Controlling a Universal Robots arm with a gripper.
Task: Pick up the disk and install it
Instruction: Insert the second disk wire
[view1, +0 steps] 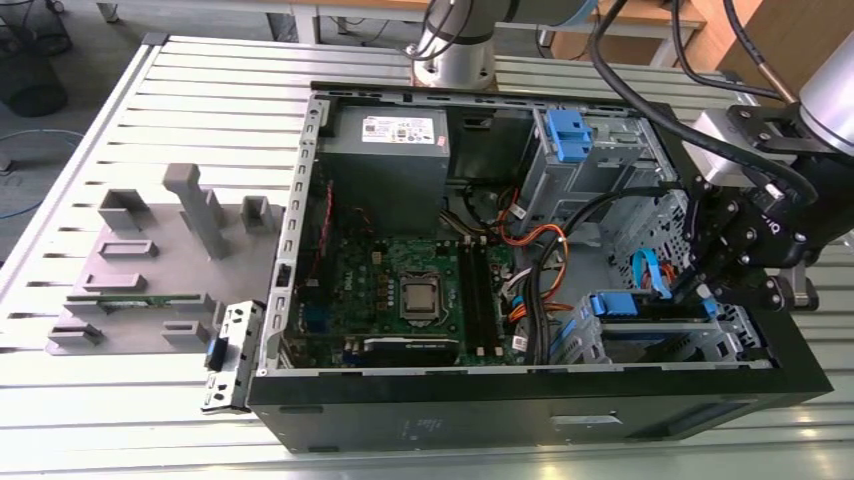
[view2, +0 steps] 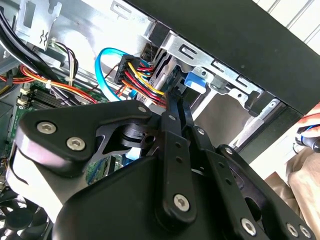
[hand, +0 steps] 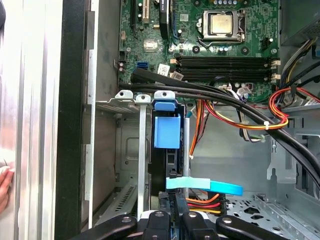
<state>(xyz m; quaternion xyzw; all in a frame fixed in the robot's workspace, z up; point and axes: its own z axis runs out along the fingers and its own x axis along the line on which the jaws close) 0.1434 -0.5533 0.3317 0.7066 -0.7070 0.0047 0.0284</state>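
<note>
The disk (hand: 169, 161) stands edge-on in the drive cage at the front of the open computer case (view1: 534, 395). Its blue plastic rail tab (hand: 166, 131) points toward the motherboard, and the same tab (view1: 621, 303) shows in the exterior view. My gripper (hand: 180, 216) hangs over the cage at the exterior view's right, at the disk's cabled end. In the second wrist view its two fingers (view2: 173, 117) lie pressed together, tips at the disk's cabled end. I see nothing clamped between them.
Red, yellow and orange power wires (hand: 202, 201) and a light-blue flat cable (hand: 202, 185) crowd the fingertips. Thick black cables (hand: 225, 102) cross above the cage. A second blue clip (view1: 567, 135) sits in the upper bay. A grey fixture (view1: 147, 265) lies beside the case. A person's hand (hand: 4, 186) shows outside the case.
</note>
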